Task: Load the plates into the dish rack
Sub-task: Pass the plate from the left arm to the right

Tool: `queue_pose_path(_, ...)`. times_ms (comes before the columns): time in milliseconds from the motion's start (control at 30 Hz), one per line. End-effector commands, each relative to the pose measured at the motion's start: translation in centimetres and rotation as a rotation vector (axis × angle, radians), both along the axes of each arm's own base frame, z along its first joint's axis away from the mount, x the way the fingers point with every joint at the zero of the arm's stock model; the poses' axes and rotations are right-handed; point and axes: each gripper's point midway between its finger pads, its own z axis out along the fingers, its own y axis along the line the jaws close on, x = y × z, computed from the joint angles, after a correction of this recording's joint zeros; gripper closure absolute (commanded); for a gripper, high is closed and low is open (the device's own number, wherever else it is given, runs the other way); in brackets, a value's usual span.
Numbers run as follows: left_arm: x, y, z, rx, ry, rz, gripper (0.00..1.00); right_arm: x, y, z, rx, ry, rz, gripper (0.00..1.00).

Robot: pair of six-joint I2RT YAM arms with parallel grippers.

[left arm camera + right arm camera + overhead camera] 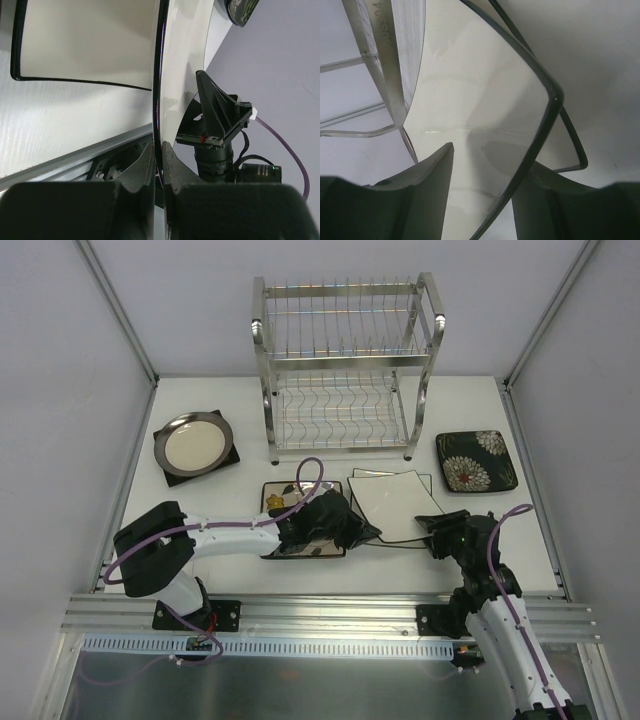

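My left claw (159, 165) is clamped on the white plate (395, 505) at its eight o'clock edge. My right claw (485, 200) stands apart, astride its four o'clock corner. The plate lies at six o'clock of the dish rack (345, 360), over a second white plate (560, 150). The rack post is stamped "SUS"; the rest is unclear.

A white desk (210, 400) sits between plain pale walls (180, 310); an aluminium rail (330, 615) borders it at 6 o'clock.
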Motion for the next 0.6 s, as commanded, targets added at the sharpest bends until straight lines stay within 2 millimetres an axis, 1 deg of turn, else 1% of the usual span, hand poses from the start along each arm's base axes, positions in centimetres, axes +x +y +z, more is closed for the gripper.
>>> queue_pose_path(0,-2.7,-2.9,5.0,-0.203,-0.033,-0.140,1.00,1.4,0.6,4.2,0.008,-0.151,0.036,0.51)
queue_pose_path(67,-3.1,-2.8,5.0,-0.212,-0.033,-0.149,1.00,1.4,0.6,4.3,0.003,-0.157,0.038,0.55)
queue_pose_path(267,-3.6,-2.4,5.0,-0.218,-0.031,-0.157,1.00,1.4,0.4,4.6,-0.014,-0.173,0.040,0.63)
queue_pose_path(333,-3.8,-2.2,4.9,-0.220,-0.029,-0.163,1.00,1.3,0.4,4.8,-0.023,-0.174,0.046,0.70)
queue_pose_path(367,-3.8,-2.1,5.0,-0.222,-0.029,-0.164,1.00,1.3,0.4,5.1,-0.027,-0.183,0.049,0.70)
queue_pose_path(433,-4.0,-1.9,5.0,-0.223,-0.029,-0.165,1.00,1.3,0.4,5.3,-0.037,-0.186,0.052,0.74)
queue_pose_path(567,-4.6,-1.5,4.1,-0.211,-0.008,-0.182,1.00,1.2,0.2,6.1,-0.061,-0.206,0.058,0.83)
